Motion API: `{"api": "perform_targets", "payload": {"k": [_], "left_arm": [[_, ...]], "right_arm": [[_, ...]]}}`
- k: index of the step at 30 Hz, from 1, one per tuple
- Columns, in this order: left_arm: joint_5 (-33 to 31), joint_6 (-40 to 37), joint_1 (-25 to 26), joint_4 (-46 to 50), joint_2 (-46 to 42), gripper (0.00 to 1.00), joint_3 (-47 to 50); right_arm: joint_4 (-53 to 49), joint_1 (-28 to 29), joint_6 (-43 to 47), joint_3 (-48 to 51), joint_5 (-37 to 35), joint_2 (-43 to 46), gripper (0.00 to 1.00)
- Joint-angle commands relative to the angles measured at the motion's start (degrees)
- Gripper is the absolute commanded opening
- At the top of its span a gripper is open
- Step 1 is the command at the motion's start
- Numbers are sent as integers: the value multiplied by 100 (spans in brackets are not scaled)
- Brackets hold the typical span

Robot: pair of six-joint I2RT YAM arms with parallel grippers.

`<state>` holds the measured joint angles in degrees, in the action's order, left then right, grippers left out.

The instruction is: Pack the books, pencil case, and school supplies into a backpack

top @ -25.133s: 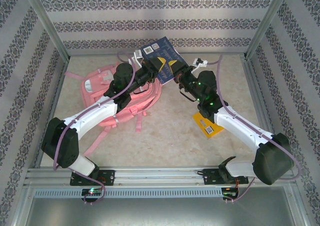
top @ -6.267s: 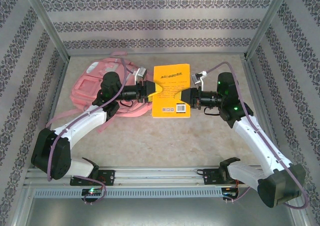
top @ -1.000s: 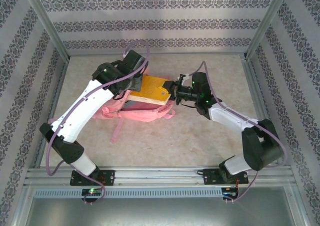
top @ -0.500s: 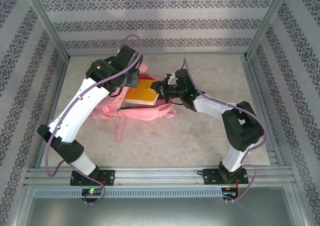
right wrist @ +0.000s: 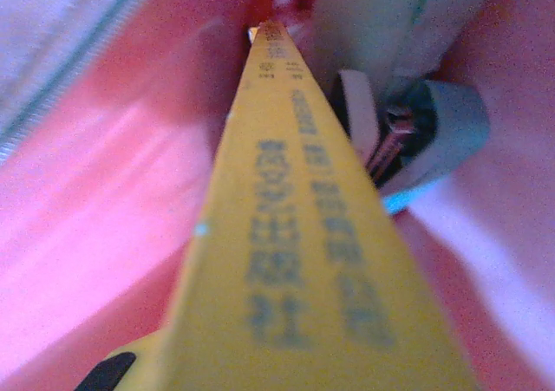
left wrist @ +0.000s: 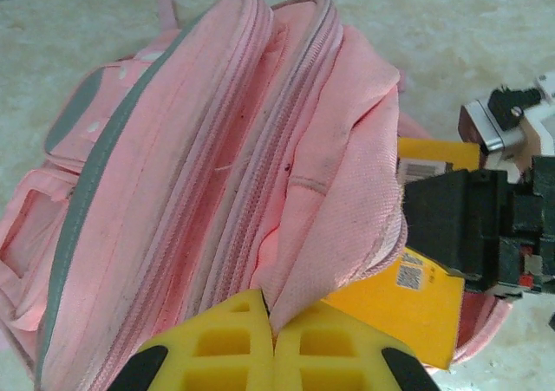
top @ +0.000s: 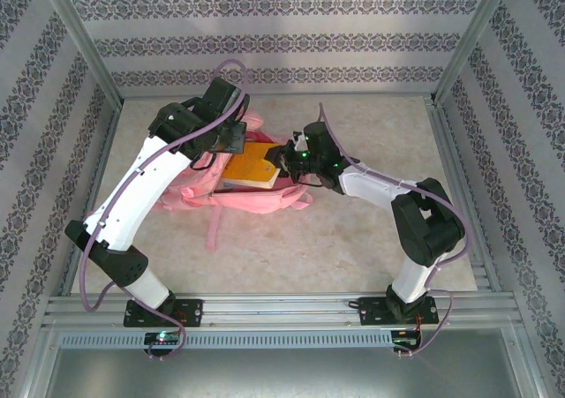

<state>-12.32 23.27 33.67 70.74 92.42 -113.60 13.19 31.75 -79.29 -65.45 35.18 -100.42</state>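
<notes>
Mottled tabletop [top: 371, 239]; woven pink backpack [left wrist: 173, 148]; flat yellow book [top: 249, 164].

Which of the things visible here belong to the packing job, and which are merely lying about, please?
Job in hand:
- backpack, its flap pinched by the left end effector
- yellow book, held by the right end effector, partly inside
- teal stapler-like item, beside the book amid pink fabric

Just surroundings:
- table
- patterned walls
- metal rail
</notes>
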Motion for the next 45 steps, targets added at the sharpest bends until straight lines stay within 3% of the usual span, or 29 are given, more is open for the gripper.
{"api": "perform_targets", "payload": {"k": [1,6,7,8,11,12,15,28,36,40,45], "left_arm": [[274,169,-27,-661,-54,0,-354],[413,283,-27,-732,47,0,-451],[418,308,-27,-751,56,0,-452],[414,331,-23,-771,65,0,-452],[353,414,-26,-805,85,0,-452],[352,440,-19,-817,92,0,-452],[356,459,-27,-884,131,0,-470],[517,599,-71,-1427,224,0,73],[1492,1027,-59,-2005,651,0,625],[1899,1154,30,-2398,1076,0,810],[2188,1231,299,-2355,1999,0,319]], "right_arm": [[56,193,-67,-657,-371,-279,0],[-2,521,-174,-1697,-599,-1163,0],[-105,594,-124,-1969,-663,-1378,5],[-224,644,-124,-2187,-710,-1557,11],[-248,684,-107,-2671,-789,-1903,51],[-256,677,-1,-2694,-831,-1845,60],[-495,585,509,-2475,-942,-1399,67],[-1372,69,1941,-312,-742,730,63],[-2487,-466,2874,650,-1581,2234,45],[-2691,-376,3444,1091,-1907,2867,31],[-2712,54,4107,1487,-2093,3195,25]]}}
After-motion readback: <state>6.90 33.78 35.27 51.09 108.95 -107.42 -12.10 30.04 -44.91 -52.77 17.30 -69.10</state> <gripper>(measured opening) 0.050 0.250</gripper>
